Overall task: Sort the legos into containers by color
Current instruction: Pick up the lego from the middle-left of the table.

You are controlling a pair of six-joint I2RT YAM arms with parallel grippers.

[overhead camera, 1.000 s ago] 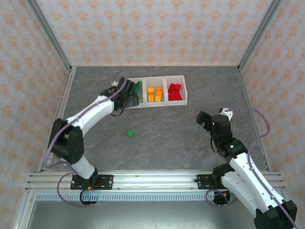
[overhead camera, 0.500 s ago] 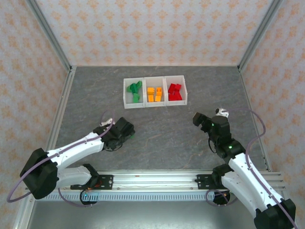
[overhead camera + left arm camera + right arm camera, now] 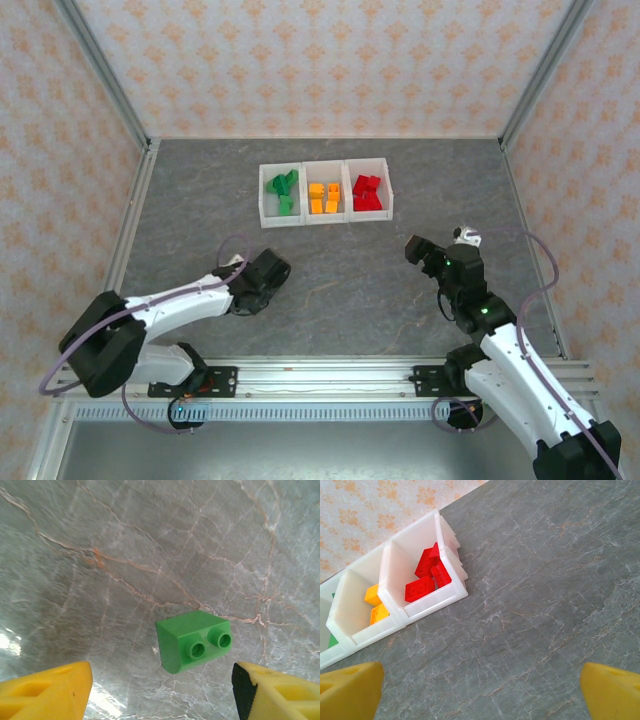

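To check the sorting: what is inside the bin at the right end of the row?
Only red legos lie piled inside that bin. They overlap and hide one another, so their exact number is unclear.

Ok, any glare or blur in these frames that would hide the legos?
Left wrist: white glare on the table at the lower left edge, yet the green brick is sharp; right wrist: the containers and red bricks are crisp; top external: even light, faint shadows.
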